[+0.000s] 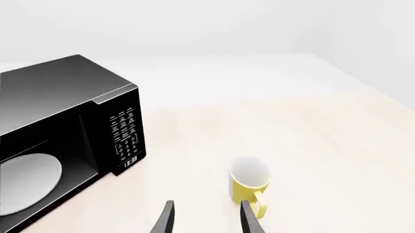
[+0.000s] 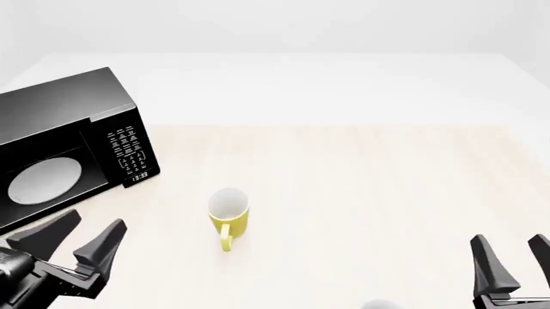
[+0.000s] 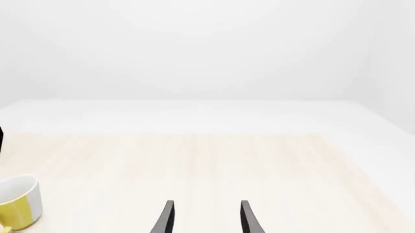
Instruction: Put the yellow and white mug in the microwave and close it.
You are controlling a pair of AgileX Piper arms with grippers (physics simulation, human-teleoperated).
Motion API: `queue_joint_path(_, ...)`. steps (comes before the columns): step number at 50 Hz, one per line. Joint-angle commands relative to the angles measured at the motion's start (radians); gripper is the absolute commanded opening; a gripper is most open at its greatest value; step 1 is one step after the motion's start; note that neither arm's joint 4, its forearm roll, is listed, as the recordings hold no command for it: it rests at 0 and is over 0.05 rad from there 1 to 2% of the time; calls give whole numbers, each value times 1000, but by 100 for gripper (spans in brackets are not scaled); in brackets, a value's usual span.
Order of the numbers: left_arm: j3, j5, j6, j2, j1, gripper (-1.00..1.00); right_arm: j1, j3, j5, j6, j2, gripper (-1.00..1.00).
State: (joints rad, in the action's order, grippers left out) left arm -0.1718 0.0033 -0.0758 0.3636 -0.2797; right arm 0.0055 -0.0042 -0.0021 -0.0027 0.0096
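Left gripper [image 2: 82,241]: nearest of all, low at the front edge of the scene, its dark fingers [image 2: 105,243] spread apart and holding nothing.
Right gripper [image 2: 511,261]: equally low on the other side, fingers parted and empty, well apart from everything else.
Yellow and white mug [image 2: 228,215]: stands upright on the bench, just ahead of the left fingers and a little to their right; yellow outside, white inside, loop handle turned back toward the arms. In the left wrist view the mug [image 1: 250,182] sits just beyond the right-hand fingertip, not between the fingers. The right wrist view catches only its edge [image 3: 19,201], far off to the left of those fingers.
Microwave [image 2: 64,141]: black box ahead and to the left of the left fingers, angled on the bench, white turntable plate [image 2: 45,180] visible inside, button panel and lit clock reading 13:33 [image 2: 140,175] on the side nearest the mug.
Bench [image 2: 361,193]: pale wood-toned top.
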Motion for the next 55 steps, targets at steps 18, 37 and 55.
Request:
queue_joint_path(18,-84,-166,-118,353,-157,100,0,0,0,0,0,100)
queue_joint_path(37,-108,-319,-211,622,-223,100,0,0,0,0,0,100)
queue_joint_path(55,-108,-450,-279,851,-214,100,0,0,0,0,0,100)
